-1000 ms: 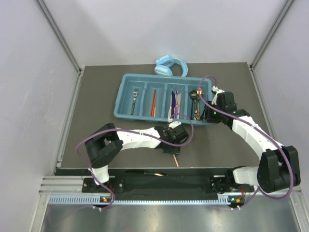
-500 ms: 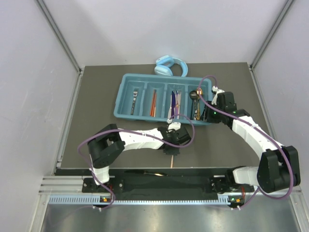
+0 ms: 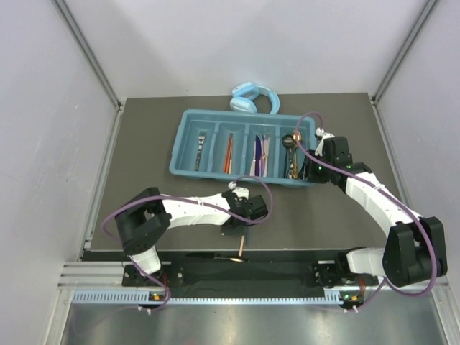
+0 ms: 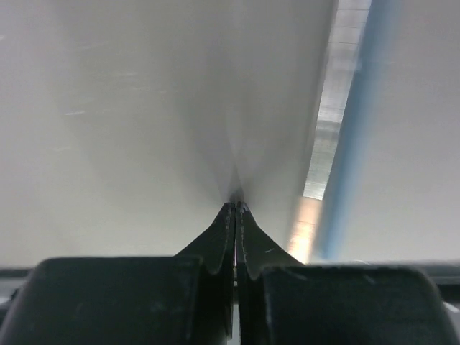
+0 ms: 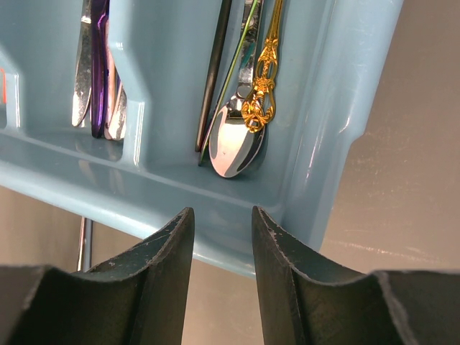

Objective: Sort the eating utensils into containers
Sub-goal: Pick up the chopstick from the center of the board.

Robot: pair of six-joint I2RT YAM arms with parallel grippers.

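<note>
**Surface** (image 3: 144,180): dark mat between pale walls.

**Cutlery tray** (image 3: 215,175): teal-blue with four long compartments, lying in the far half of the surface with its long side roughly along the far edge.
- Compartment nearest the left edge: one silver fork (image 3: 200,149).
- Second compartment: orange chopsticks (image 3: 228,153).
- Third compartment: purple knife (image 5: 98,72) lying among silver pieces.
- Compartment nearest the right edge: gold-handled spoon (image 5: 248,115) with its bowl at the far end, and a dark slim handle (image 5: 215,79) beside it.

**Loose chopstick** (image 3: 241,247): a thin orange stick outside the tray, close to the middle of the near edge and pointing toward that edge. Its far end is under the left end effector.

**Left end effector** (image 4: 236,212): clenched, fingers pressed together, between the tray and the near edge. It is not grasping the loose chopstick. Its wrist view is motion-blurred and does not show the stick clearly.

**Right end effector** (image 5: 221,212): released, fingers apart with nothing between them. It hangs over the tray's near wall at the compartment nearest the right edge.

**Headphones** (image 3: 253,99): light blue, at the far edge, just beyond the tray's far wall.
</note>
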